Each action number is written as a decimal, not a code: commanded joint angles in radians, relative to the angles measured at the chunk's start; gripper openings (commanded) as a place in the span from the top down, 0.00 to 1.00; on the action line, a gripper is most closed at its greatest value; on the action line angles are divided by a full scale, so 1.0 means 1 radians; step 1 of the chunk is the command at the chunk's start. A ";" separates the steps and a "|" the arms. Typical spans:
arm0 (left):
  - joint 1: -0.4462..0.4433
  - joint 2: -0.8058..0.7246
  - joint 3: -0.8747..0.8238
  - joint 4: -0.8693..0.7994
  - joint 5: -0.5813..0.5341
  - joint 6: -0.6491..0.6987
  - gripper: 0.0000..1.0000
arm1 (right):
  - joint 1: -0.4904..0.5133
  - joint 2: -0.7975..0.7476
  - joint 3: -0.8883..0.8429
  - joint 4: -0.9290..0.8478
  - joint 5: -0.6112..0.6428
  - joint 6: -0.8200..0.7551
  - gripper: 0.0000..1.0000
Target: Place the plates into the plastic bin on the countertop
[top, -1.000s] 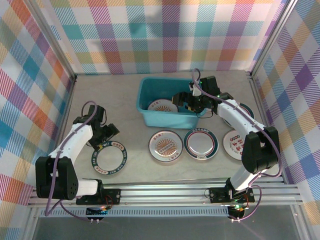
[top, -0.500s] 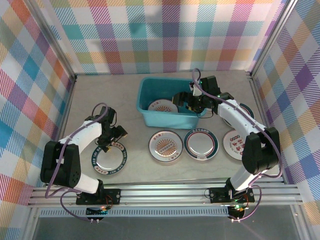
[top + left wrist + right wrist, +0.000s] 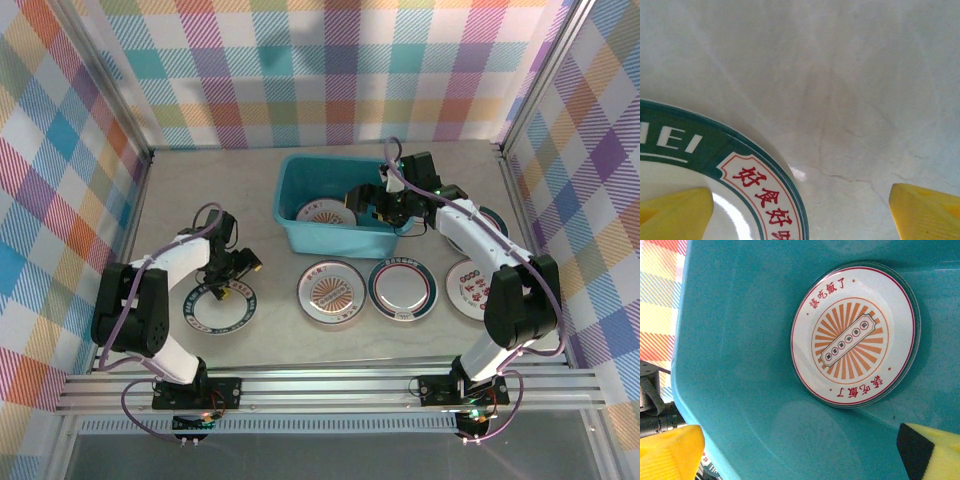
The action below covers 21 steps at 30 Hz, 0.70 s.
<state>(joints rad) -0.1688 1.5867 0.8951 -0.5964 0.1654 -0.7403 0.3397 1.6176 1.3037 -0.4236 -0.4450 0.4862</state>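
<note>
The teal plastic bin (image 3: pixel 335 240) stands mid-countertop (image 3: pixel 200 200) with one orange-sunburst plate (image 3: pixel 322 212) lying inside. My right gripper (image 3: pixel 362 207) hangs open above the bin, next to that plate (image 3: pixel 855 335), its jaws over bare bin floor (image 3: pixel 740 350). My left gripper (image 3: pixel 230 278) is open over the far edge of a teal-rimmed plate (image 3: pixel 218 305). In the left wrist view the plate's rim (image 3: pixel 755 185) lies between the fingertips (image 3: pixel 675 212), one over the plate, the other over the countertop (image 3: pixel 840 75). Three more plates lie in a row: sunburst (image 3: pixel 332 293), teal-rimmed (image 3: pixel 401 286), red-lettered (image 3: pixel 472 288).
Another plate (image 3: pixel 492 222) is partly hidden behind my right arm, right of the bin. Plaid walls (image 3: pixel 320 70) close in the back and both sides. A metal rail (image 3: pixel 330 385) runs along the near edge.
My left arm has swung right and down, bringing its open gripper from above the teal-rimmed plate onto its far edge. The right arm has stayed still.
</note>
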 commanded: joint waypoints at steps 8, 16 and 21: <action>-0.005 0.058 0.005 0.120 0.084 0.022 0.08 | -0.004 0.001 0.036 -0.044 0.011 0.013 0.01; -0.005 0.125 0.069 0.154 0.106 0.043 0.08 | -0.005 0.014 0.052 -0.050 0.017 0.009 0.01; -0.006 0.167 0.113 0.162 0.113 0.047 0.08 | -0.005 0.012 0.066 -0.060 0.025 0.005 0.01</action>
<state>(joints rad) -0.1688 1.7000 1.0046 -0.4530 0.2745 -0.7166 0.3397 1.6241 1.3312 -0.4515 -0.4274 0.4904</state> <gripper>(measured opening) 0.919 0.992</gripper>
